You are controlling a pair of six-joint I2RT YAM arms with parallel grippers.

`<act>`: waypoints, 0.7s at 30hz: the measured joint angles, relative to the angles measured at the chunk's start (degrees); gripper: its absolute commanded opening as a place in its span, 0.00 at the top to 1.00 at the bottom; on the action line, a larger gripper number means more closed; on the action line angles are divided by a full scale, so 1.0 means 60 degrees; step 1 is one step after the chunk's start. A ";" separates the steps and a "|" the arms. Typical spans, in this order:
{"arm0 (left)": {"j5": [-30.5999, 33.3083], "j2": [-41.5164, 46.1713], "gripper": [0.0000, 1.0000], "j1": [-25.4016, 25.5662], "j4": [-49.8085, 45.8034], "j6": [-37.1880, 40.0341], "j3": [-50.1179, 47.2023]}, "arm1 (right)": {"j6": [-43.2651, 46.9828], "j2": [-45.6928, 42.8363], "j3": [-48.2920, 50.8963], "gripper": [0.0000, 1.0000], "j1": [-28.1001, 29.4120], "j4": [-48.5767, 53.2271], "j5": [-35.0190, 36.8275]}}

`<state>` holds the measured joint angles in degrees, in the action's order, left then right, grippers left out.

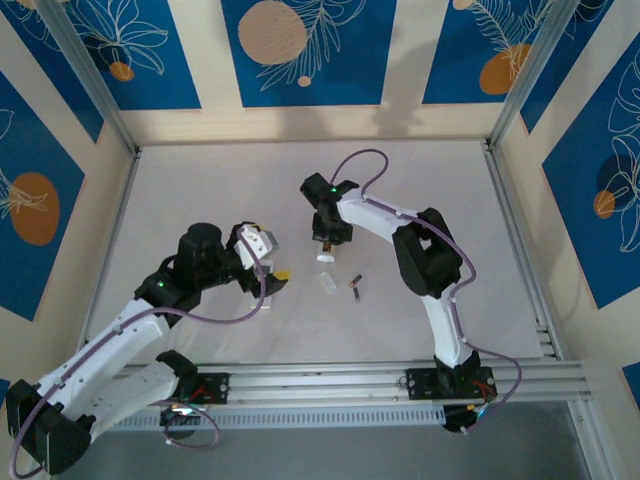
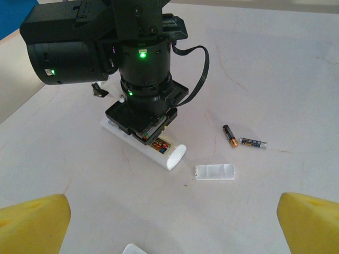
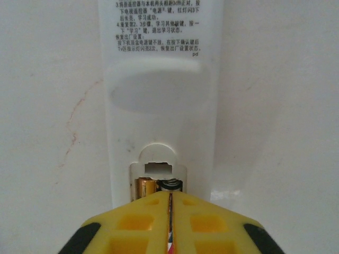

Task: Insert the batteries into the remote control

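Long white plastic remote (image 3: 159,100) smooth, semi-gloss; pale bench (image 3: 47,79) matt, faintly scuffed; small dark batteries (image 2: 229,136) glossy w/ metallic copper ends

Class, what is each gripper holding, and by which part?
Left gripper open, holds nothing. Right gripper nearly shut over the remote, at its battery bay; any grip cannot be told.

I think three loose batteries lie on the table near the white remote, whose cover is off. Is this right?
Not three: the left wrist view shows two loose batteries on the table near the white remote; its cover is off.
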<state>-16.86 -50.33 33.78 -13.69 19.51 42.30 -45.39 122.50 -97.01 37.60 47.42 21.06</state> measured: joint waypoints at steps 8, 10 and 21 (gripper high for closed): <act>0.0000 0.0004 0.00 0.0000 0.0000 0.0000 0.0000 | 0.1177 -0.3082 0.2608 0.52 0.1191 -0.0936 0.0532; 0.0000 0.0004 0.00 0.0000 0.0000 -0.0004 0.0000 | 0.1574 -0.3672 0.3198 0.51 0.1741 -0.1140 0.0645; 0.0004 0.0000 0.00 0.0000 0.0000 -0.0004 0.0000 | 0.2892 -0.3071 0.3963 0.50 0.2240 -0.1220 0.0554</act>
<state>-16.84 -50.33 33.78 -13.69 19.49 42.30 -28.03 104.07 -73.23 51.05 40.10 24.38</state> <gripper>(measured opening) 0.999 0.502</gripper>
